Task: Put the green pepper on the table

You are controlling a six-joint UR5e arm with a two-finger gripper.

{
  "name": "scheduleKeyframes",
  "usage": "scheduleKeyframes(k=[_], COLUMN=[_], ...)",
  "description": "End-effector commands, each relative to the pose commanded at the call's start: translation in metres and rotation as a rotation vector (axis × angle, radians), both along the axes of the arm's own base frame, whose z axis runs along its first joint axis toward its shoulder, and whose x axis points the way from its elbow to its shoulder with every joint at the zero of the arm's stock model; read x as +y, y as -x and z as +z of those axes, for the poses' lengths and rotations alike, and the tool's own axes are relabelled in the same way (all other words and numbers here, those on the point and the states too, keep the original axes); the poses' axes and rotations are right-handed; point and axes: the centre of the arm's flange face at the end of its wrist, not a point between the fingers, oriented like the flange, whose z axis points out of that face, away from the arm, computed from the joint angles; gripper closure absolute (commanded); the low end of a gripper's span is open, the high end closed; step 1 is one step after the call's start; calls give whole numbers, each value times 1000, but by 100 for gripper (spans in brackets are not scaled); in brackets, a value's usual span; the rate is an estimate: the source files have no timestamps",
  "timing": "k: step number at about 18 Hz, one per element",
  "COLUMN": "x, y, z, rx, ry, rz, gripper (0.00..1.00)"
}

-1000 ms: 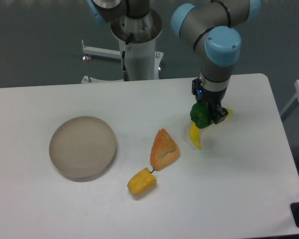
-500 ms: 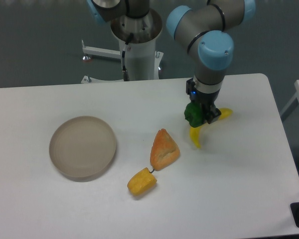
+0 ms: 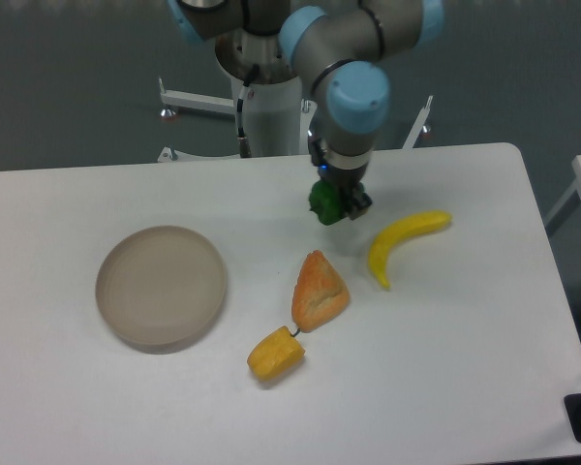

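Observation:
The green pepper (image 3: 323,203) is small, glossy and dark green. My gripper (image 3: 335,206) is shut on it and holds it well above the white table (image 3: 465,339), near the back middle. The arm comes down from above, with its blue-capped wrist right over the pepper. The pepper sits left of the yellow banana (image 3: 403,242) and above the orange wedge (image 3: 319,291) in the picture. The pepper does not touch the tabletop.
A round beige-grey plate (image 3: 161,285) lies at the left. A yellow-orange chunk with a stem (image 3: 276,355) lies in front of the orange wedge. The robot's base column (image 3: 268,107) stands behind the table's back edge.
My gripper has carried the green pepper to the left and towards the back, away from above the banana. The banana now shows in full. Nothing else has moved.

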Motion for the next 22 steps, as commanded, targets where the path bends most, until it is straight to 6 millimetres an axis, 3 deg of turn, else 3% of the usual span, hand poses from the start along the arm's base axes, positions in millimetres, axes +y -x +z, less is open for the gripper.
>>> scheduleKeyframes(k=[2, 4, 6, 7, 12, 17, 22], x=[-1, 1, 5, 5, 16, 41, 66], y=[-15, -17, -14, -14, -3, 37, 66], z=[-13, -20, -18, -19, -5, 62, 93], rx=[-28, -30, -28, -26, 25, 106, 149], ry=[20, 32, 26, 24, -38, -150, -207], rz=[-6, 12, 0, 3, 2, 42, 40], gripper=[77, 67, 39, 0, 0, 0, 0])
